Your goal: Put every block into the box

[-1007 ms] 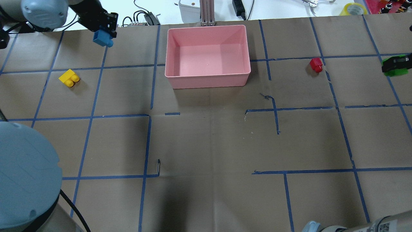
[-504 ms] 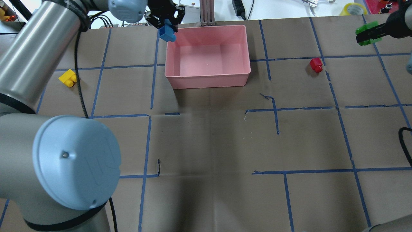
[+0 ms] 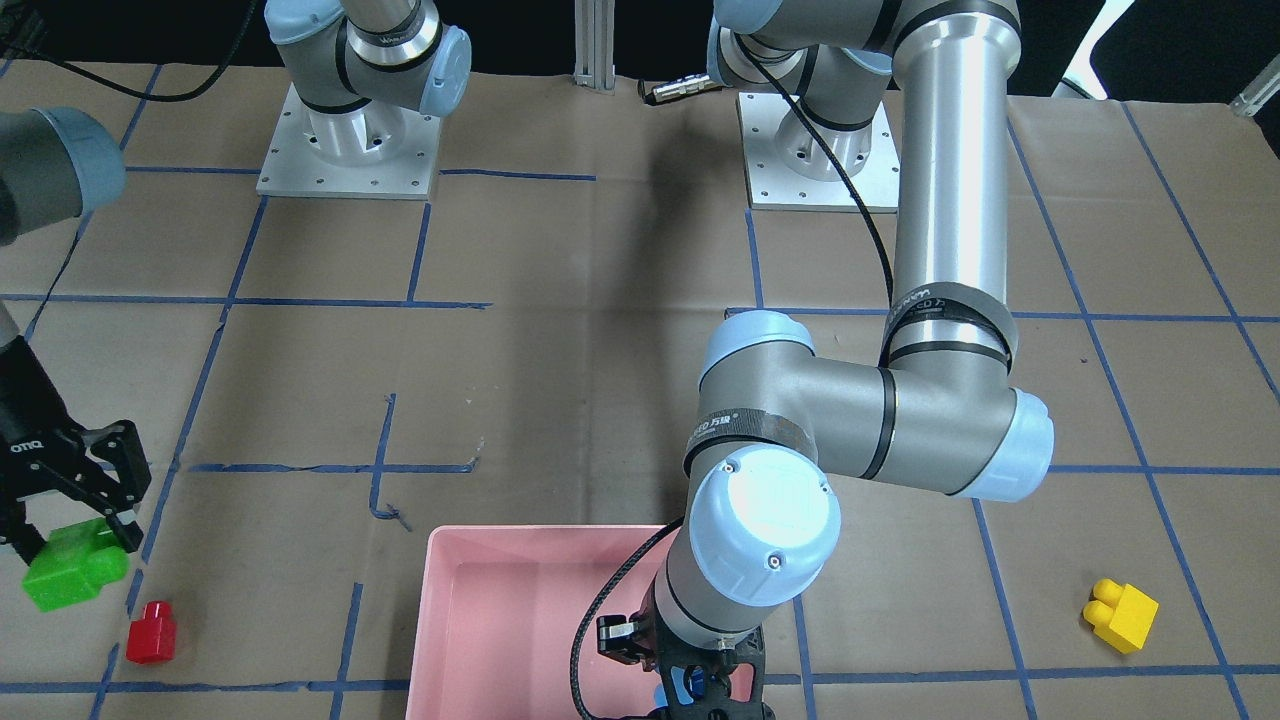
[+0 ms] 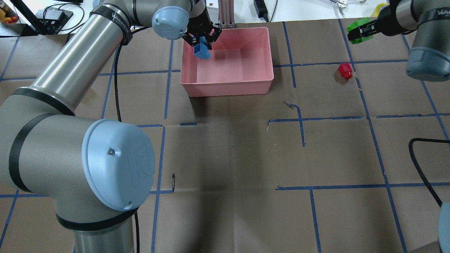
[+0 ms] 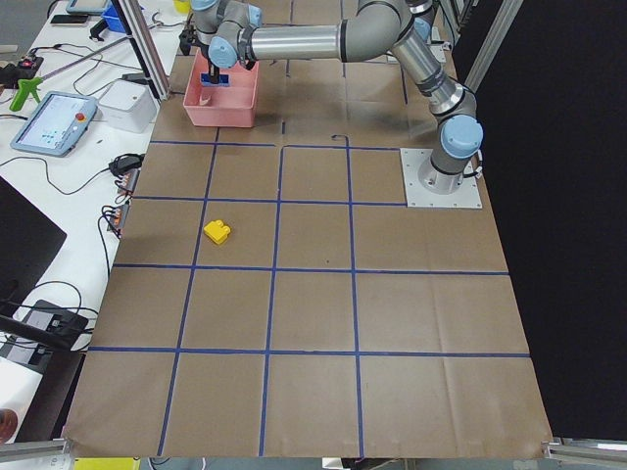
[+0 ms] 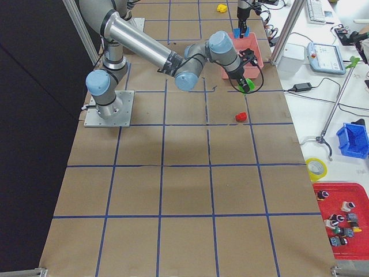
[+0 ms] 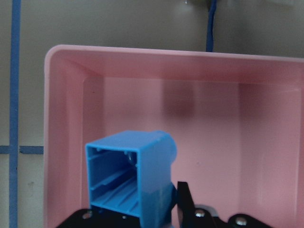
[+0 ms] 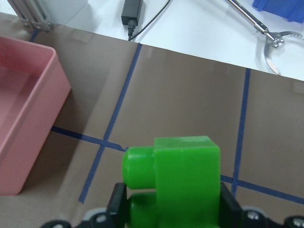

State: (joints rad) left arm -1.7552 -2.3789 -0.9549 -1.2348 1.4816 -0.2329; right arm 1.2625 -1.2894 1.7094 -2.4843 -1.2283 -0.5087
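My left gripper (image 4: 202, 45) is shut on the blue block (image 4: 201, 51) and holds it over the far left corner of the pink box (image 4: 226, 88); the left wrist view shows the blue block (image 7: 130, 178) above the box's floor (image 7: 209, 123). My right gripper (image 4: 362, 31) is shut on the green block (image 4: 358, 26), held in the air to the right of the box; it shows at the bottom middle of the right wrist view (image 8: 175, 180). The red block (image 4: 345, 70) lies on the table under it. The yellow block (image 3: 1120, 612) lies on the table on my left, hidden behind my arm in the overhead view.
Brown paper with blue tape lines covers the table (image 4: 228, 151). My left arm (image 4: 70, 88) spans the left half of the overhead view. Cables, an aluminium post (image 4: 225, 14) and a tape roll (image 4: 381, 7) lie beyond the far edge.
My left gripper carried the blue block right, from outside the box's left wall to over its far left corner. My right gripper carried the green block left and up, toward the box.
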